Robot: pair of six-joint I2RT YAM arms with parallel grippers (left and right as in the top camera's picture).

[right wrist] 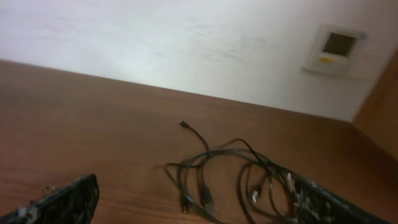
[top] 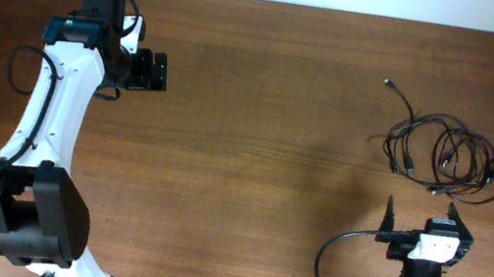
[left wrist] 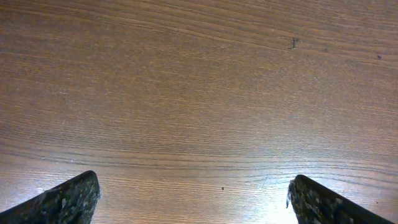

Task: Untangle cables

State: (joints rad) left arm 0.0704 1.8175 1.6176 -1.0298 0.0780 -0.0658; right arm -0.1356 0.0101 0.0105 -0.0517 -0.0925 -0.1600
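The cables (top: 444, 150) are thin black cords with small silvery plugs, lying in a loose tangle on the brown table at the far right; one end (top: 389, 83) trails out toward the back. They also show in the right wrist view (right wrist: 233, 174), just ahead of the fingers. My right gripper (top: 422, 214) is open and empty, a little in front of the tangle, its fingers at the bottom of the wrist view (right wrist: 199, 205). My left gripper (top: 164, 73) is open and empty at the far left of the table, over bare wood (left wrist: 193, 193).
A thicker black cable (top: 332, 261) loops from the right arm's base at the front right. A white wall with a small wall panel (right wrist: 334, 48) lies beyond the table's far edge. The left arm (top: 51, 118) stretches along the left side.
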